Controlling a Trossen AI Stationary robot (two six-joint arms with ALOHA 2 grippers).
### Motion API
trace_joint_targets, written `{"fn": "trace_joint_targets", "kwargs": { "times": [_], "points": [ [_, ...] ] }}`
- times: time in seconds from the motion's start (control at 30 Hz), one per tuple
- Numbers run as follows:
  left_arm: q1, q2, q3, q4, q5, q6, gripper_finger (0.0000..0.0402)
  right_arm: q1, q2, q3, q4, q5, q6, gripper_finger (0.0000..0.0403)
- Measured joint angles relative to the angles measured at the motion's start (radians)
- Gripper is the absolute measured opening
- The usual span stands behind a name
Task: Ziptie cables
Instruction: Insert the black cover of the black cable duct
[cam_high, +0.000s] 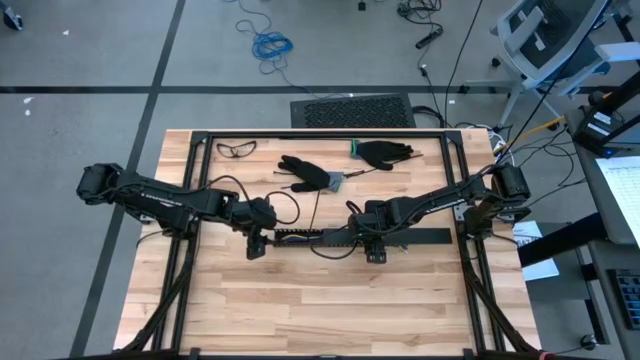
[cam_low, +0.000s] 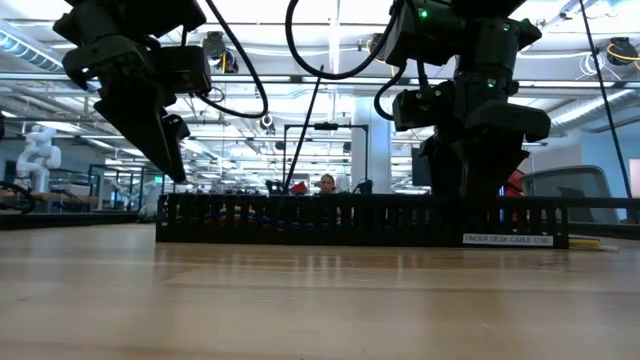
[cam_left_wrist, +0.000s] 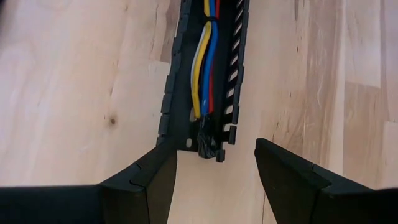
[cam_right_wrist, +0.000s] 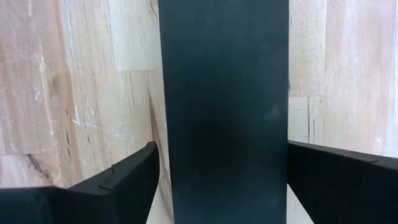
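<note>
I see a wooden table (cam_high: 330, 300) carrying a black slotted tray (cam_high: 300, 238) mid-table with coloured cables (cam_left_wrist: 205, 59) lying inside. Toward its far edge lie two black gloves (cam_high: 308, 172) and safety glasses (cam_high: 236, 149).

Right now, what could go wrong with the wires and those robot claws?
1. The left gripper hangs open just past the end of the tray. Coming down, a finger could catch the slotted wall, not the cables.
2. The right gripper straddles a flat black strip, fingers wide. Closing might shift the strip.
3. The cable ends lie loose near the tray's open end and might slip out.
</note>
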Motion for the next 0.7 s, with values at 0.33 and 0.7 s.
{"fn": "trace_joint_targets", "kwargs": {
  "times": [0.33,0.7],
  "points": [
    [0.0,0.0,0.0,0.018,-0.002,-0.007,0.0212,0.0,0.0,0.0,-0.015,0.0,0.0,0.0311],
    [0.0,0.0,0.0,0.018,-0.005,-0.008,0.0212,0.0,0.0,0.0,-0.022,0.0,0.015,0.0311]
  ]
}}
